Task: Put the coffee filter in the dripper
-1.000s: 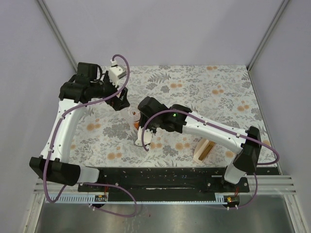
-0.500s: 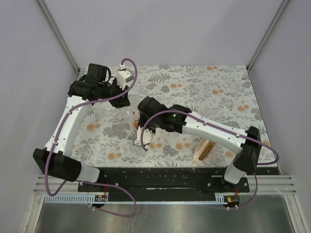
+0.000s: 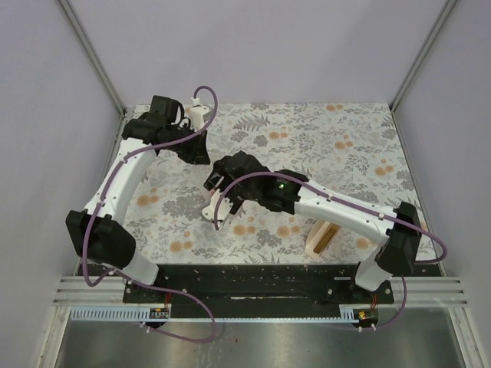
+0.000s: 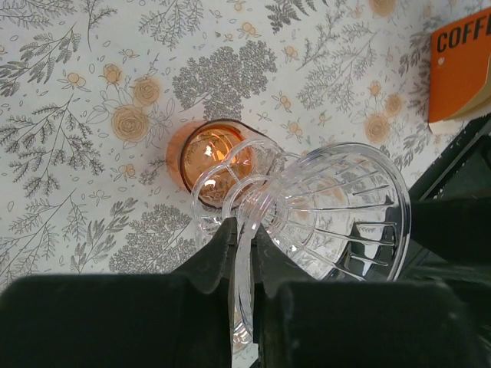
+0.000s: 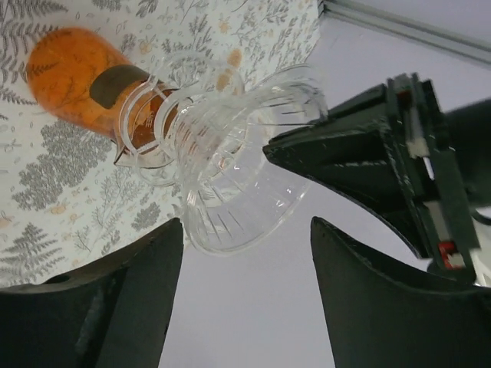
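Left hand [image 4: 244, 253] clamped on dripper [image 4: 337, 203] rim; right hand [image 5: 247, 224] apart around it. Beige holder [image 3: 322, 238] 4 o'clock, top view.

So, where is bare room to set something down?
Free: the cloth far right, beyond the right arm; also near left, between the arms. Crowded: the middle, where left tool and right tool meet at the dripper; the holder takes the near right.
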Action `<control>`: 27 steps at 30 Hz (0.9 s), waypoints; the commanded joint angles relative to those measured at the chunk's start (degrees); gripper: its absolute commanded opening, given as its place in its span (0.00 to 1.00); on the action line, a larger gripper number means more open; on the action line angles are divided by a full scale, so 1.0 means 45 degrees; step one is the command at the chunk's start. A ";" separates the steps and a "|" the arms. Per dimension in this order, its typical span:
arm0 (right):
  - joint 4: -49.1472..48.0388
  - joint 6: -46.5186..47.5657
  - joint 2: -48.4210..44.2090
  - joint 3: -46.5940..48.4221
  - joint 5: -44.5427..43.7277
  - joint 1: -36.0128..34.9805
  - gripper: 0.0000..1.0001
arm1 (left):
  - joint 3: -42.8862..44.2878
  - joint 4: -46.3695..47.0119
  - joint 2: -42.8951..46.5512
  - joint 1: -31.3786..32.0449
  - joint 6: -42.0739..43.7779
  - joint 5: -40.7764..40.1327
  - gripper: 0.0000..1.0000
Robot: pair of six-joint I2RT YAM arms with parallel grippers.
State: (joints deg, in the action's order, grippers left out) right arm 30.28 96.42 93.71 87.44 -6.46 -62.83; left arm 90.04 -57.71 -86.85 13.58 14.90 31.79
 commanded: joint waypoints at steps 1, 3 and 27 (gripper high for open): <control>-0.2353 -0.4502 -0.1975 -0.0679 0.1393 0.0503 0.77 | 0.1045 0.1223 -0.0582 -0.0225 -0.1901 -0.0093 0.00; -0.2569 -0.6980 -0.2639 -0.0700 0.2214 0.0777 0.84 | 0.1260 0.1399 -0.0953 -0.0323 -0.2390 0.0200 0.00; -0.2706 -1.7147 -0.4731 -0.2224 0.1494 0.3297 0.95 | 0.0285 0.1575 -0.1911 -0.0441 -0.2256 0.0182 0.00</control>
State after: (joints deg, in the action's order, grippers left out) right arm 20.75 25.85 74.15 76.55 2.72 -49.82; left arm 92.12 -52.62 -96.51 11.92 3.64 32.51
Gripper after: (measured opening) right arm 0.941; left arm 0.094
